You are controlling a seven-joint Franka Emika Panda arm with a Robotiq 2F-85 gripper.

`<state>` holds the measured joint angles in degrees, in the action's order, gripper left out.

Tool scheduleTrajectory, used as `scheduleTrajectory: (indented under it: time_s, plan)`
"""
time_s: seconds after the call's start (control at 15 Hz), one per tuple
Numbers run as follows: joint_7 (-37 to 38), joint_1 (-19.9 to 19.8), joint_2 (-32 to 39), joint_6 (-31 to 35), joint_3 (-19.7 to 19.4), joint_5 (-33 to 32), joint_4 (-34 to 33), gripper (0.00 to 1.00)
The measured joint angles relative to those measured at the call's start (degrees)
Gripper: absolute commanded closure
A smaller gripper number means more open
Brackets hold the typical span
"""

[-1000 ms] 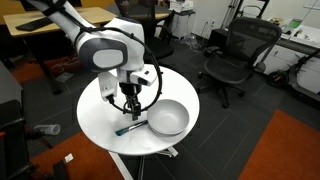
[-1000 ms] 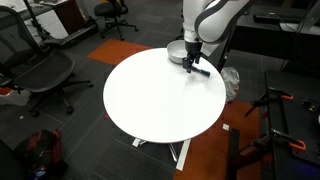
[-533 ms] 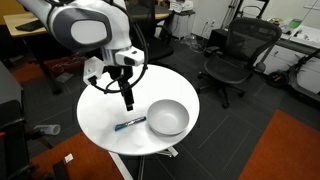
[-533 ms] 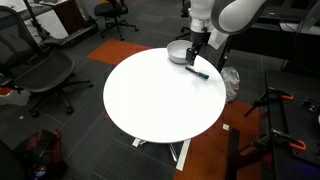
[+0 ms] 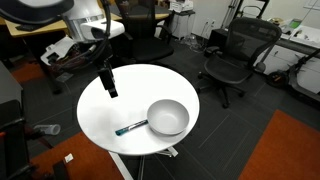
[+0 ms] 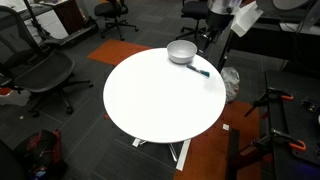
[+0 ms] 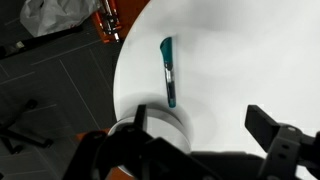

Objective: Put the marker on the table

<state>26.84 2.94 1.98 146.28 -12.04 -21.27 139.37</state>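
The teal-blue marker (image 5: 129,126) lies flat on the round white table (image 5: 110,115), right beside the silver-grey bowl (image 5: 167,117). It also shows in an exterior view (image 6: 198,70) next to the bowl (image 6: 181,51), and in the wrist view (image 7: 168,70) on the white top (image 7: 250,60). My gripper (image 5: 109,82) hangs open and empty, raised above the table's far side, well away from the marker. In the wrist view its two fingers (image 7: 205,125) stand wide apart with nothing between them.
Black office chairs (image 5: 232,55) stand around the table, one more in an exterior view (image 6: 40,75). Wooden desks (image 5: 50,22) stand behind the arm. A white plastic bag (image 7: 62,14) lies on the dark floor by the table's edge.
The arm has lifted up and away from the marker, which stays on the table beside the bowl. The gripper is now high and off to one side.
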Motion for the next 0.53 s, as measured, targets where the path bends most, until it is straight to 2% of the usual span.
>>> scheduleTrajectory:
  time_s: [0.27,0.53]
  plan:
    - [1.6,-1.5,-5.5,0.0,3.1,-0.5,4.3,0.0]
    - [1.6,-1.9,-6.7,0.0,3.5,-0.5,5.4,0.0]
